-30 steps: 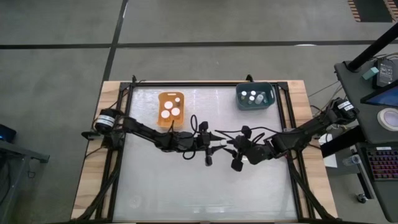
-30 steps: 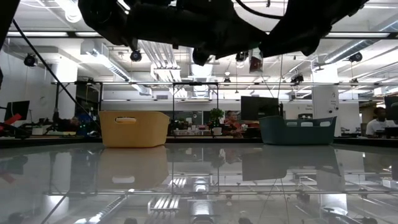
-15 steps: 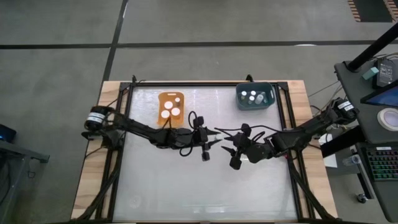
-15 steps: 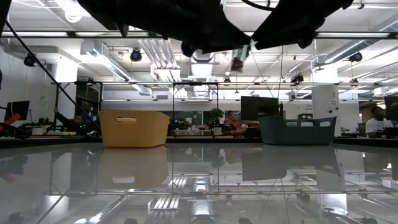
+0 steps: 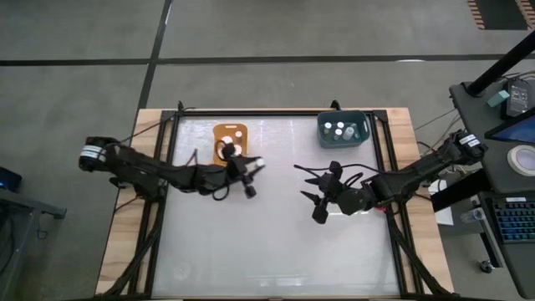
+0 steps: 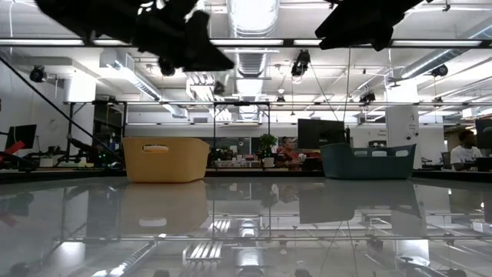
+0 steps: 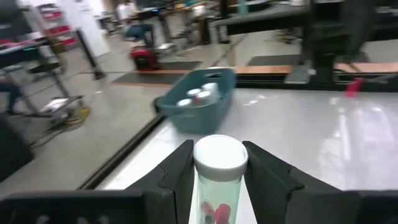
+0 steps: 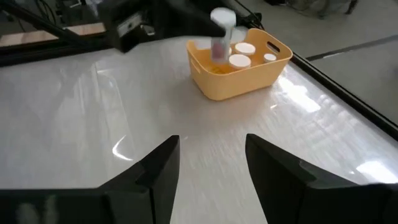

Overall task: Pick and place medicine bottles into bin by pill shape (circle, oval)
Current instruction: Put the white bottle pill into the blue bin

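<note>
My left gripper (image 5: pixel 251 171) is shut on a clear medicine bottle (image 7: pixel 217 180) with a white cap and red pills inside. It is above the table, just right of the orange bin (image 5: pixel 230 140). The bottle also shows in the right wrist view (image 8: pixel 222 28), in front of the orange bin (image 8: pixel 239 62). White-capped bottles stand in the orange bin and in the teal bin (image 5: pixel 343 130). My right gripper (image 5: pixel 308 191) is open and empty over the table's middle, its fingers (image 8: pixel 161 168) pointing toward the orange bin. My left gripper pinches the bottle's clear body (image 7: pixel 214 193), just below the white cap (image 7: pixel 219 155), between its two fingers, one on each side. The cap stands out past the fingertips. The bottle is lifted clear of the table.
The orange bin (image 6: pixel 165 159) stands at the far left and the teal bin (image 6: pixel 367 161) at the far right of the glossy white table. A dark frame runs along the table's edges. The near half of the table is bare. People and desks show in the room behind.
My left gripper has gone from the table's middle toward the left and far side, up to the orange bin, carrying the bottle clear of the table. My right gripper has stayed near the middle.
</note>
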{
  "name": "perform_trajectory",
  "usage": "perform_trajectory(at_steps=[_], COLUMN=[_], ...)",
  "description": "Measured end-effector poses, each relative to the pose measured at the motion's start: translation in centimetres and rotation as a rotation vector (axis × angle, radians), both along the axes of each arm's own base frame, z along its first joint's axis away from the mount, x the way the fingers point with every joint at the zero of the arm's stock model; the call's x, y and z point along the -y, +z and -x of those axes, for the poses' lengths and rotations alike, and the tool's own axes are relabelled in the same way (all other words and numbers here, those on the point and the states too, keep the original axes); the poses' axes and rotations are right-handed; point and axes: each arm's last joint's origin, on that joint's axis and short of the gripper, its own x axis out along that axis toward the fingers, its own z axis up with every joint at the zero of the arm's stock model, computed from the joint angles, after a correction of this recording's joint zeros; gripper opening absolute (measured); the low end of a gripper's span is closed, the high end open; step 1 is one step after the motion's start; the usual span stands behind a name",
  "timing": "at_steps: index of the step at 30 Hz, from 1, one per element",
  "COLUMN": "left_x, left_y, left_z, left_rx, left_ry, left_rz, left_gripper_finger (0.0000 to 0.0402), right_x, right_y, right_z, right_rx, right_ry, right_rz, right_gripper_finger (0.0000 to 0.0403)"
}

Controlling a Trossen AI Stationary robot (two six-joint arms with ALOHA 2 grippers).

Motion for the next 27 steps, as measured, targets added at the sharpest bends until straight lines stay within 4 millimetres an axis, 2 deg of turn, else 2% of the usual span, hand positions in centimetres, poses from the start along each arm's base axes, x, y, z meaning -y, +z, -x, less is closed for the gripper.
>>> perform_trajectory(at_steps=[11, 14, 21, 27], left_x=[-3.1, -4.2, -6.1, -8.0], left_y=[-3.0, -4.1, -5.4, -5.9], left_z=[6.5, 8.0, 9.8, 10.5], left_rx=[-0.023, -0.035, -0.057, -0.072], left_ry=[0.136, 0.108, -0.014, -0.092], left_rz=[0.036, 0.056, 0.093, 0.139], left_gripper_finger=[0.0105, 0.0105, 0.0105, 0.0105], right_x=[0.4, 0.4, 0.7, 0.8], right_y=[-0.7, -0.8, -0.9, -0.9], right_z=[-0.6, -0.7, -0.8, -0.8], right_rx=[-0.026, -0.034, -0.038, -0.039], right_ry=[-0.02, -0.024, -0.033, -0.038], right_rz=[0.012, 0.016, 0.017, 0.016], right_gripper_finger=[0.0176, 0.0176, 0.0176, 0.0176])
